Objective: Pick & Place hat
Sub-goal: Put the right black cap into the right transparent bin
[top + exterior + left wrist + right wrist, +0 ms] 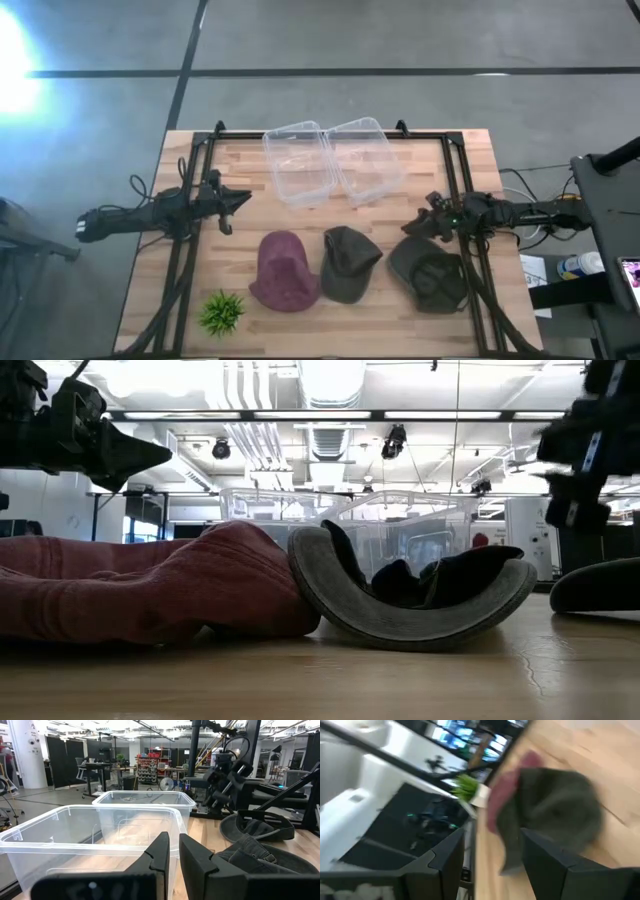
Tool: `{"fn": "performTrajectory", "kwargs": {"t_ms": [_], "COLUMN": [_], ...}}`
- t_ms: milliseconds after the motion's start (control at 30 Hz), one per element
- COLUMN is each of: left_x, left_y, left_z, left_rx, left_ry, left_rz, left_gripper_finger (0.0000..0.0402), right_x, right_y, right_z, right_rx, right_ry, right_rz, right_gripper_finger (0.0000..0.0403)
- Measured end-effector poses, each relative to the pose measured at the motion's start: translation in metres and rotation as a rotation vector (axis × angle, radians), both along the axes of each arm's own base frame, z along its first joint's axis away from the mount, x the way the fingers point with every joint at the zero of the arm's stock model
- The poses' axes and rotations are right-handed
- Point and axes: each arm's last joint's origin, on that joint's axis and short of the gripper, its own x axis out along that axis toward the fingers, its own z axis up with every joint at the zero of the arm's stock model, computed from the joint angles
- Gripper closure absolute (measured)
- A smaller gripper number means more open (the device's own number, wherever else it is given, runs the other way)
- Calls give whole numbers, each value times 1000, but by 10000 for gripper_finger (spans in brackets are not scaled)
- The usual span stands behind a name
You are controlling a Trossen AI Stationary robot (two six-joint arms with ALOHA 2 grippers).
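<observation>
Three hats lie along the near part of the table: a maroon one [286, 270], an olive-grey one [350, 262] resting crown-down with its brim up [400, 622], and a dark grey one [430, 272] on the right. My right gripper [413, 228] hovers open above the table, just off the dark grey hat's far-left edge. In its wrist view [492, 845] the olive-grey hat [555, 810] shows between the fingers. My left gripper [240, 203] hangs shut above the table's left part, far-left of the maroon hat; its fingers [173, 840] point toward the bins.
Two clear plastic bins [300, 162] [362, 158] stand side by side at the far middle of the table. A small green plant [222, 312] sits near the near-left corner. Black frame rails [190, 230] run along the table's left and right sides.
</observation>
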Motion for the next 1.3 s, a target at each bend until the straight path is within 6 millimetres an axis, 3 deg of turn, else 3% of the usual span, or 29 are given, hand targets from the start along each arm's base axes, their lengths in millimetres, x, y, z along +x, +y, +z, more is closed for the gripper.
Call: {"fn": "performTrajectory", "kwargs": {"t_ms": [200, 467, 633, 1067, 1300], "left_x": [0, 0, 0, 0, 0], "left_y": [0, 0, 0, 0, 0], "left_z": [0, 0, 0, 0, 0], "left_rx": [0, 0, 0, 0, 0], "left_ry": [0, 0, 0, -1, -1], "left_rz": [0, 0, 0, -1, 0], "left_gripper_finger": [364, 364, 364, 364, 364], "right_x": [6, 29, 43, 64, 70], "right_y": [-2, -5, -3, 3, 5], "right_z": [-9, 36, 35, 5, -11], "right_rx": [-124, -301, -302, -265, -274], "right_ry": [436, 823, 1090, 1313, 1317], "right_rz": [-43, -52, 55, 363, 542], "right_gripper_finger": [220, 220, 217, 123, 148]}}
